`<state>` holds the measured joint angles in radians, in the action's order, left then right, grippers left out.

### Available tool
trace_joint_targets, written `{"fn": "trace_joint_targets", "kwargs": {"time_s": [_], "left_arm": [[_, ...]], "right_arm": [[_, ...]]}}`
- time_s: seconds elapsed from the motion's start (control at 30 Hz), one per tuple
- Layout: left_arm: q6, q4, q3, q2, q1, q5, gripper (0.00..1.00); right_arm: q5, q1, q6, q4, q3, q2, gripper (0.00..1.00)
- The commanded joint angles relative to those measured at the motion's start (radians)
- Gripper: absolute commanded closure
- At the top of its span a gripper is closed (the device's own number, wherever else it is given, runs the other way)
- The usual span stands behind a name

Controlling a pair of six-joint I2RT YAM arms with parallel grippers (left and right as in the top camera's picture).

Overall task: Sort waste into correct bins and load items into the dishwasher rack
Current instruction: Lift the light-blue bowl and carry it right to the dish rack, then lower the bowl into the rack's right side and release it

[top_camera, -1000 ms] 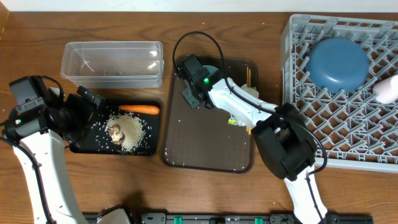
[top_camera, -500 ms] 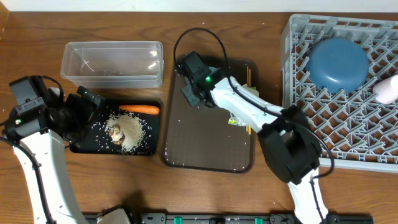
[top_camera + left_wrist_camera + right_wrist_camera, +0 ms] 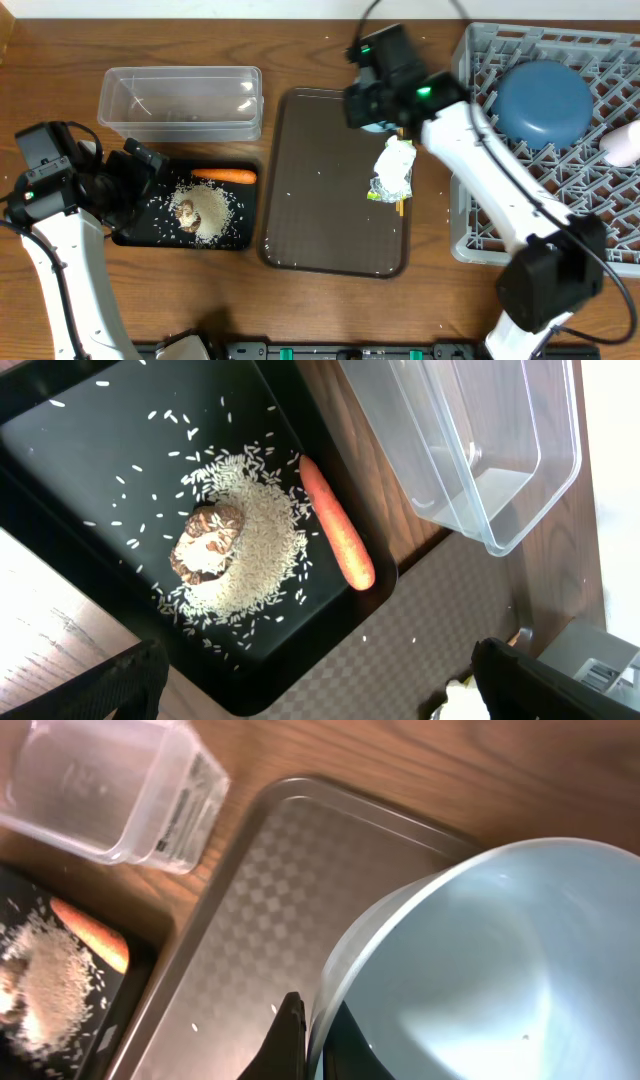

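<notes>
Two right fingers (image 3: 289,1032) pinch the rim of the smooth pale blue bowl (image 3: 480,970) — left fingers (image 3: 545,685) spread wide.

The wooden desk (image 3: 300,50) carries a clear tub (image 3: 180,100) at upper left, a black tray (image 3: 180,246) just below it, a brown serving tray (image 3: 320,200) at centre and a grey rack (image 3: 480,215) at right.

Bright even light, soft shadows, glare on clear tub (image 3: 180,95), right-wrist view blurred
</notes>
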<state>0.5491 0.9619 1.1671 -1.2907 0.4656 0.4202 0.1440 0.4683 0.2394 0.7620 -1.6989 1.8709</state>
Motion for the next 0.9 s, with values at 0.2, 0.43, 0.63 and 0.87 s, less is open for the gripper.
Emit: {"fn": "trace_joint_targets", "kwargs": {"time_s": [0.2,0.43,0.63,0.87], "left_arm": [[-0.013,0.001,0.010,0.000,0.005,0.006,0.02],[-0.013,0.001,0.010,0.000,0.005,0.006,0.02],[-0.013,0.001,0.010,0.000,0.005,0.006,0.02],[-0.013,0.001,0.010,0.000,0.005,0.005,0.02]], "right_arm": [[0.179,-0.213,0.076,0.283,-0.003,-0.194,0.99],[0.188,-0.351,0.075,0.410,0.011,-0.293,0.99],[0.392,-0.489,0.048,0.351,0.173,-0.367,0.99],[0.654,-0.702,0.027,0.109,0.433,-0.446,0.99]]}}
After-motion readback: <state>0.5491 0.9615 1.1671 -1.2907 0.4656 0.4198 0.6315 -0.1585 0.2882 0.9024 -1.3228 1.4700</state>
